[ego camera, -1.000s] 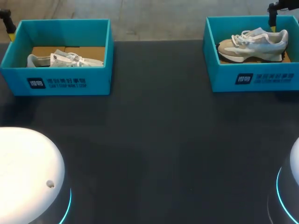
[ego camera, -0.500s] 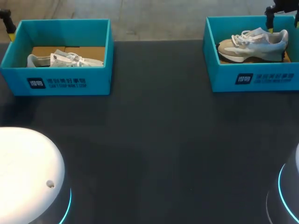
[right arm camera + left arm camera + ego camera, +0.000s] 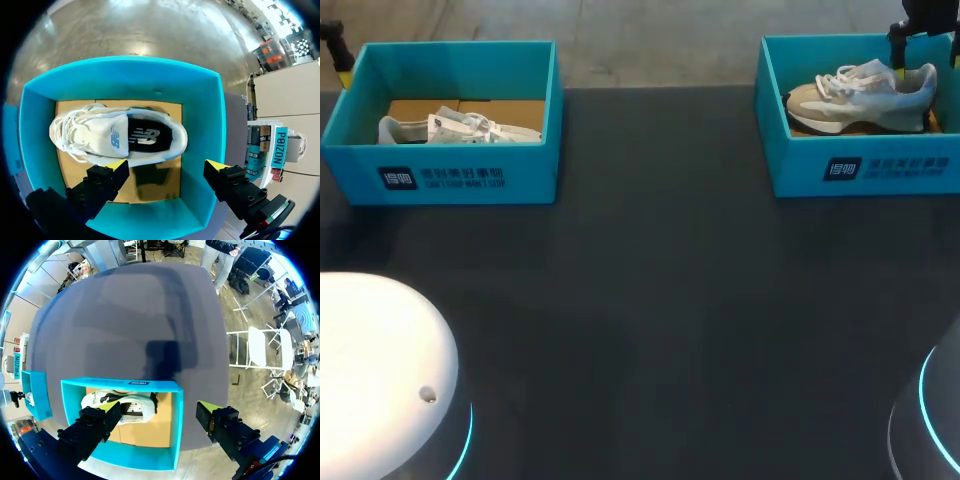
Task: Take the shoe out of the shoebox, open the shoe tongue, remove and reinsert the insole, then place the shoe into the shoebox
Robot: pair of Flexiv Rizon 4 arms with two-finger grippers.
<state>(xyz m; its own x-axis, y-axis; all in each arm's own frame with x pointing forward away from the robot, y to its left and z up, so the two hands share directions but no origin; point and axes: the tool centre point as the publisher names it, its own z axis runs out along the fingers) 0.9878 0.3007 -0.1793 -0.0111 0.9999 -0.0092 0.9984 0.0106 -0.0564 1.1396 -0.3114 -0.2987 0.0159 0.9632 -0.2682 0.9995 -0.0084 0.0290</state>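
2 teal shoeboxes at far side, left shoebox (image 3: 440, 175), right shoebox (image 3: 865, 170), 1 sneaker in each, left sneaker (image 3: 460, 127), right sneaker (image 3: 865, 95), left gripper (image 3: 157, 406) and right gripper (image 3: 167, 164) each over own box, both jaws released, gripping nothing

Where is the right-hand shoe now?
The shoe sits inside the right shoebox, at the far right of the head view, with the right tool open above it.
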